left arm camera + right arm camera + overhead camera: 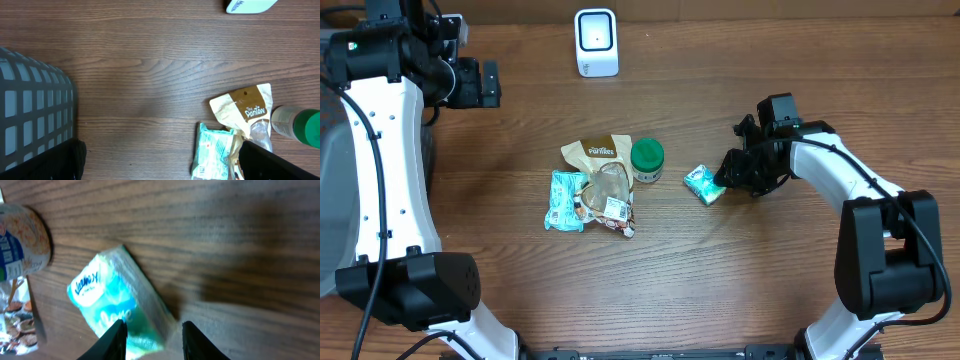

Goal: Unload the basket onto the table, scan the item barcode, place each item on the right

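Overhead: left arm raised over far-left corner of the brown wood table, left gripper touching nothing. Right arm reaches in from the right edge, right gripper at the small teal-white plastic tissue pack mid-table, well apart from the white boxy scanner at the far edge.
Left wrist: jaws spread wide.
Right wrist: jaws part-spread, straddling the pack's end, not clamped.

teal-white tissue pack, green-lidded jar, white scanner

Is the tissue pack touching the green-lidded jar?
Apart. The overhead view shows a strip of bare table between the tissue pack and the green-lidded jar; the right wrist view shows the same gap.
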`<act>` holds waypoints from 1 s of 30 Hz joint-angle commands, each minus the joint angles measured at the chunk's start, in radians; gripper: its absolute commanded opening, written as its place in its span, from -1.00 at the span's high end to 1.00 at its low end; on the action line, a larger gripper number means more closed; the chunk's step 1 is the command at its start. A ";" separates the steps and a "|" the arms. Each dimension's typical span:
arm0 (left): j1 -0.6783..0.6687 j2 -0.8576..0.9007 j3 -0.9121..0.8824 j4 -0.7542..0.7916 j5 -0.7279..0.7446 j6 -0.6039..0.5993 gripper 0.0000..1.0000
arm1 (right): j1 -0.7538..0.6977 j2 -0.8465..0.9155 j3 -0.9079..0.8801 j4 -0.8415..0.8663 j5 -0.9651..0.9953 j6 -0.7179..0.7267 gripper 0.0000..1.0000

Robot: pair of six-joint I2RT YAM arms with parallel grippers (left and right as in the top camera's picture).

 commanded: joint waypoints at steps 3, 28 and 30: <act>0.000 0.008 0.009 0.001 -0.004 0.020 -0.99 | 0.003 -0.001 -0.040 0.061 -0.012 -0.010 0.33; 0.000 0.008 0.009 0.001 -0.004 0.020 -0.99 | 0.003 0.035 -0.100 0.067 -0.103 -0.009 0.46; 0.000 0.008 0.009 0.001 -0.004 0.020 -0.99 | 0.003 0.059 -0.100 0.060 -0.103 -0.008 0.53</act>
